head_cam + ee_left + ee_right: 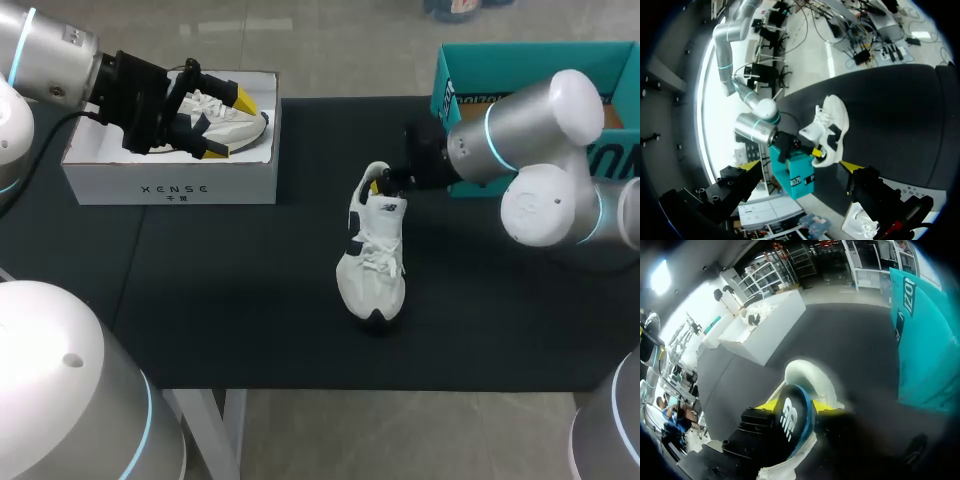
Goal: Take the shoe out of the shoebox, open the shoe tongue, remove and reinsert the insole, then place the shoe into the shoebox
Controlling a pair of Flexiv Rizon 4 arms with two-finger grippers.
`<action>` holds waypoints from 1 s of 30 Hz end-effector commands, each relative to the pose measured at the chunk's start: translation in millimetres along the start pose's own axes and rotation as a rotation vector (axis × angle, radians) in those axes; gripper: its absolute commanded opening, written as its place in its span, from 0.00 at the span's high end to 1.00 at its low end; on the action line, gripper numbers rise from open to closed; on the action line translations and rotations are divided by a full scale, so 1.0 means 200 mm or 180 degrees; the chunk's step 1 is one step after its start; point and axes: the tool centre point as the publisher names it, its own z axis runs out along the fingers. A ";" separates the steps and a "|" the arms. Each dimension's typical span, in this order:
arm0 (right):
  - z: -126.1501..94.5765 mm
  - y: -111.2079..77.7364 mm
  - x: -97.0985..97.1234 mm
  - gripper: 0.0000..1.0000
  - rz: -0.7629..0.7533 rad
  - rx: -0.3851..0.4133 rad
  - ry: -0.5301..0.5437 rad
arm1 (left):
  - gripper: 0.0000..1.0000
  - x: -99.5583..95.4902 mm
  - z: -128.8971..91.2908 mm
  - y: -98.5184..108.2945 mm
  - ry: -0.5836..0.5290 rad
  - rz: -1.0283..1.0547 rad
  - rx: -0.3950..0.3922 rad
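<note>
Opening around what looks like the insole (790, 417), the right gripper (385, 183) sits at the shoe's (372, 255) heel, 12 o'clock, with the toe toward 6. Left gripper (230, 123) hangs open at 10 o'clock, well apart.

robot lab, manipulation bench: two grey industrial arms, left arm (45, 55) and right arm (540, 125), work over one black-matted table (250, 320), with a white shoebox (170, 185) and a teal box (462, 75) on it.

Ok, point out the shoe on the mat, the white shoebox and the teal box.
shoe (367, 285), head view, on its white toe.
white shoebox (110, 185), head view, on its front wall.
teal box (450, 100), head view, on its outer wall.
</note>
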 end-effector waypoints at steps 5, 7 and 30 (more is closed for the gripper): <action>-0.10 0.06 0.08 0.00 -0.0200 0.0570 -0.0982 | 0.00 0.00 0.00 0.00 0.0007 0.0001 -0.0008; -0.11 0.07 0.08 0.00 -0.0191 0.0617 -0.1074 | 0.00 0.00 0.00 0.00 0.0007 0.0001 -0.0008; -0.18 0.11 0.06 1.00 0.1162 -0.0023 -0.0322 | 0.00 0.00 0.00 0.00 0.0007 0.0001 -0.0008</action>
